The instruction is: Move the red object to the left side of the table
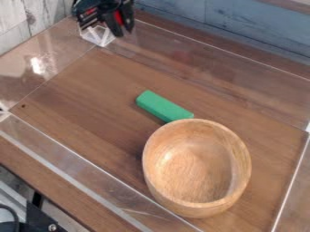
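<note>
My gripper (104,18) hangs over the far left corner of the table (97,91), raised a little off the wood. Its dark fingers are shut, and a small patch of bright red shows between them. That patch is the red object (112,11), mostly hidden by the fingers. Its green leafy top cannot be made out. No other red thing lies on the tabletop.
A green rectangular block (162,107) lies near the middle of the table. A large wooden bowl (197,167) stands at the front right, just in front of the block. Low clear acrylic walls (54,149) border the tabletop on all sides.
</note>
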Motion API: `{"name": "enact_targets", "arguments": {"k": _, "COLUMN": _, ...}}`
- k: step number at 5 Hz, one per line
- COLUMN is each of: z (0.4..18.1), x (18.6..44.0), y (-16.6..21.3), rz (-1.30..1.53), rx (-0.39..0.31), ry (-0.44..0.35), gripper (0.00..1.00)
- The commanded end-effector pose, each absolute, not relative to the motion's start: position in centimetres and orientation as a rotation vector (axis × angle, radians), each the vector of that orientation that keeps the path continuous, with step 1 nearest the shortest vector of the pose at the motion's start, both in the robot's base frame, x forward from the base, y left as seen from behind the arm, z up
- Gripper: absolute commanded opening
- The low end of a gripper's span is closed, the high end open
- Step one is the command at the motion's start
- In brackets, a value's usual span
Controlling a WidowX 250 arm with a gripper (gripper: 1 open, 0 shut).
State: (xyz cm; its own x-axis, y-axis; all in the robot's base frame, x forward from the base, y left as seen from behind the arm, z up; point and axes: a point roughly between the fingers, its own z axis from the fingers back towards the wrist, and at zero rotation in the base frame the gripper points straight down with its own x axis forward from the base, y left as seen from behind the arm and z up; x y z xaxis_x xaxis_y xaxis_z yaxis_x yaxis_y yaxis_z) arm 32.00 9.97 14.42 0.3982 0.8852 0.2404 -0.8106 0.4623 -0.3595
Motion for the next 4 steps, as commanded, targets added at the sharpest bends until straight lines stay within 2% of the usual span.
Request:
{"name": "enact_targets", "arguments": {"k": 1, "z": 16.3, "x": 32.7, "y": 8.6, "rz": 1.054, "rx": -0.209, "ry": -0.483, "gripper": 0.00}}
{"name": "enact_targets", "arguments": {"k": 3, "z": 12.5, "x": 34.3, "y": 13.1, "rz": 1.071, "rx": -0.152, "ry": -0.481, "gripper": 0.00}}
{"name": "enact_targets", "arguments": {"k": 4, "z": 11.7, "x": 34.1, "y": 15.3, "rz": 1.148, "rx": -0.100, "ry": -0.488, "gripper": 0.00}}
